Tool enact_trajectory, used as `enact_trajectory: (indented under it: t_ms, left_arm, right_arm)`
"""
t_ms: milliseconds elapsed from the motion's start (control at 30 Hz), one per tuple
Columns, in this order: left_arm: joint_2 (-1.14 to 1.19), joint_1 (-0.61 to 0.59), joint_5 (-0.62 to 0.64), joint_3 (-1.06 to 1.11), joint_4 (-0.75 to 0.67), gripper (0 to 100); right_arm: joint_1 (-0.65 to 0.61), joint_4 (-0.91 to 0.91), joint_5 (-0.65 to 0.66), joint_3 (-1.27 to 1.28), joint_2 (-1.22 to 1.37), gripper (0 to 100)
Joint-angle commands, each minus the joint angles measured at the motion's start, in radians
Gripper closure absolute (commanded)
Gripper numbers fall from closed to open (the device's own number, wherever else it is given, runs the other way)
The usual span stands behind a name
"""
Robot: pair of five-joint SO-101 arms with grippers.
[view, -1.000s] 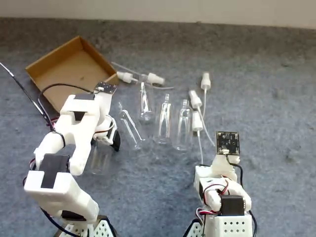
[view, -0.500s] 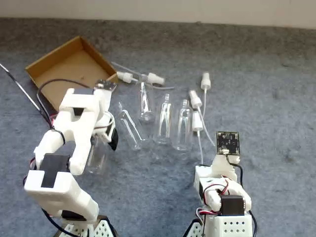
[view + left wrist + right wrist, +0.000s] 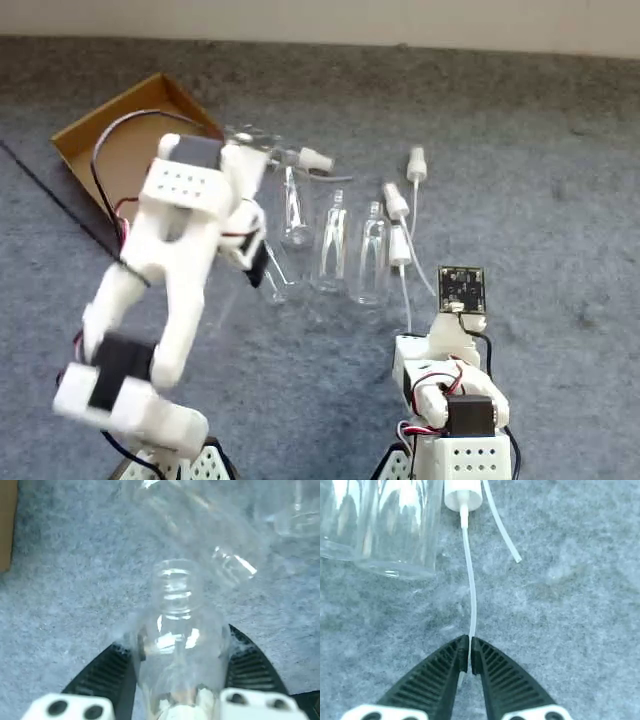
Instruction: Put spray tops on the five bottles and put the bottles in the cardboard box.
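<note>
Left wrist view: the left hand (image 3: 177,647) is closed on a clear bottle (image 3: 176,625). One black finger presses each side of its body, and the open neck points away from the wrist.
Beyond that bottle: another clear bottle (image 3: 200,520) lies on the grey table (image 3: 60,605), with a strip of the cardboard box (image 3: 6,525) off to one side.
Right wrist view: the right hand (image 3: 469,655) has its fingers drawn almost together. The thin tube of a spray top (image 3: 463,495) runs straight in line with the slit between the tips. Whether the tube is pinched cannot be told.
Beside that tube: two bottle bases (image 3: 400,525) lie close by, and a second loose tube (image 3: 500,525) lies on the other side.
High view, layout: the left arm stands raised over the table's left half. The box (image 3: 100,150) sits toward the far left corner.
Middle of table: three bottles (image 3: 331,240) lie side by side. Spray tops (image 3: 396,200) are scattered just beyond them and to their right, one (image 3: 400,245) touching the rightmost bottle.
</note>
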Motion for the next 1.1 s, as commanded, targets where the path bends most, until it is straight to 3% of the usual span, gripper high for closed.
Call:
enact_trajectory:
  t_ms: [0,367,767,1067]
  left_arm:
    - [-0.3,0.133,0.009,0.047,0.02,93]
    - [-0.828,0.157,0.009,0.386,-0.15,93]
    - [-1.461,0.156,0.008,0.977,-0.647,93]
    - [-1.687,0.156,0.009,1.362,-1.094,93]
  right_arm:
    - [0.013,0.007,0.005,0.154,-0.01,98.7]
    - [0.013,0.007,0.005,0.154,-0.01,98.7]
    - [0.013,0.007,0.005,0.154,-0.01,98.7]
    - [0.013,0.007,0.005,0.154,-0.01,98.7]
